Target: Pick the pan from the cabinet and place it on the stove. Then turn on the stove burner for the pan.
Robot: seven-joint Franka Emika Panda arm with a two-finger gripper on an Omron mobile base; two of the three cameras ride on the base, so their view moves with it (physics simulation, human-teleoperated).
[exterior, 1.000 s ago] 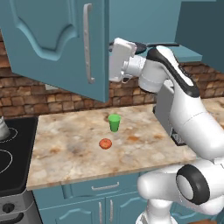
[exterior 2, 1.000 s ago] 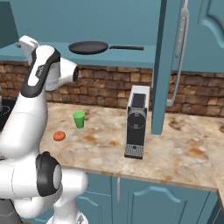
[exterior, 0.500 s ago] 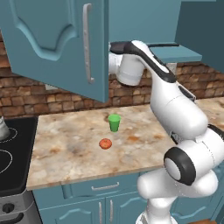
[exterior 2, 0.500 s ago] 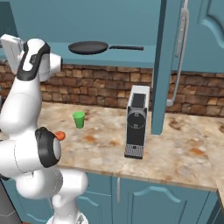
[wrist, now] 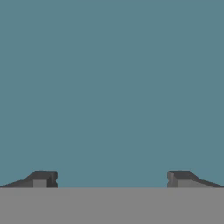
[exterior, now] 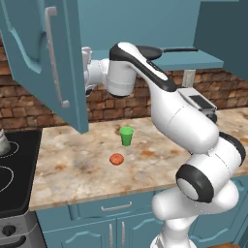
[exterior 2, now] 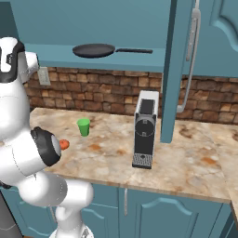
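The pan [exterior 2: 94, 50] lies flat on the open shelf of the cabinet [exterior 2: 139, 18], at 12 o'clock in the right base view, its long black handle [exterior 2: 134, 50] pointing toward 3 o'clock along the shelf. In the left base view the pan [exterior: 150, 50] is partly hidden behind the arm's upper link; its handle [exterior: 180, 49] runs toward 3 o'clock above the shelf edge.

Near field, left base view: the stove [exterior: 12, 186] sits at 8 o'clock, white ring markings visible on the black glass, with a silver kettle [exterior: 4, 144] at 9 o'clock on its rear edge. On the counter [exterior: 87, 167], a small orange-red item [exterior: 116, 159] lies near centre; a green cup [exterior: 127, 136] stands upright just behind it, apart from it. Right base view: the same cup [exterior 2: 83, 127] at 9 o'clock, and a black-and-silver coffee machine [exterior 2: 145, 128] standing at centre on the counter.

Mid field: the gripper [exterior: 87, 68] is raised at 11 o'clock in the left base view, pointing toward 9 o'clock, just beside the inner face of the open cabinet door [exterior: 46, 58]. In the hand view the gripper [wrist: 112, 179] faces a flat teal surface; the two fingertips [wrist: 41, 178] stand wide apart with nothing between them, so the claw is released.

Far field: brick backsplash [exterior 2: 107, 95] beneath the shelf.
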